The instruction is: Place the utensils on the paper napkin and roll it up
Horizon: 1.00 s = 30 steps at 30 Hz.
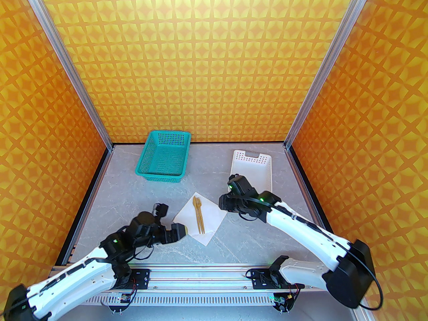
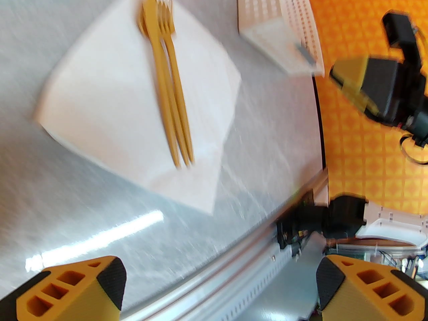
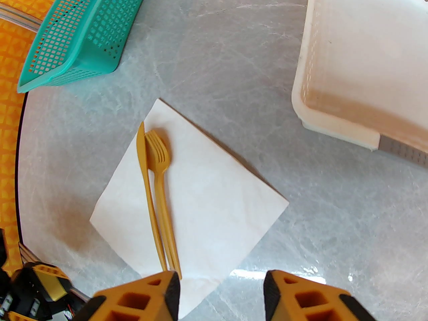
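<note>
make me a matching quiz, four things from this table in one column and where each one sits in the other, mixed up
Things:
1. fork
2. teal basket
3. white basket
4. paper napkin

Places:
a. far side of the table, on the right
b. flat on the table, near its middle
c. far side of the table, on the left
d. lying on the napkin

Pairs: 1-d, 2-c, 3-a, 4-b

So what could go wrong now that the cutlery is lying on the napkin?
The utensils lie loose, side by side, handle ends close to a corner of the paper napkin; rolling could nudge them off. The thin sheet might crumple or slide on the smooth table when the open left gripper or right gripper pinches a corner.
</note>
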Tool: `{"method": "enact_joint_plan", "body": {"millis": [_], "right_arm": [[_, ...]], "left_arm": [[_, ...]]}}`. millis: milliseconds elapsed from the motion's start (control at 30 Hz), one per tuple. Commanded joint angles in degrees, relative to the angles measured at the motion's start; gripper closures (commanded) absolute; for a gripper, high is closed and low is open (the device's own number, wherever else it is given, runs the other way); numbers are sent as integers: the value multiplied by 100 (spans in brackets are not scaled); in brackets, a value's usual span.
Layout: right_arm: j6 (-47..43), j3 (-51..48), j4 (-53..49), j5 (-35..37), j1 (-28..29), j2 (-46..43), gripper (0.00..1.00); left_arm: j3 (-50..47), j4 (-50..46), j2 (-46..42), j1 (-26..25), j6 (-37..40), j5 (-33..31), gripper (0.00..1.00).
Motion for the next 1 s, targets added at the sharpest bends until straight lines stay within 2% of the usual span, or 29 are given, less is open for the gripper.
{"method": "enact_joint_plan", "body": {"millis": [0, 167, 367, 533, 967], "right_arm": [[104, -129, 35, -35, -19, -239, 52], [131, -138, -140, 48, -19, -464, 52], [123, -203, -390, 67, -19, -765, 51], [154, -269, -582, 150, -19, -1018, 51], [153, -137, -938, 291, -18, -1188, 51]], "left_arm": [[34, 388, 209, -505, -654, -262, 2], [28, 798, 764, -1208, -992, -543, 2], [288, 1321, 1748, -1562, -949, -508, 1], [605, 1555, 2585, -1614, -827, -263, 0], [1135, 1680, 3769, -1400, -616, 394, 1]]}}
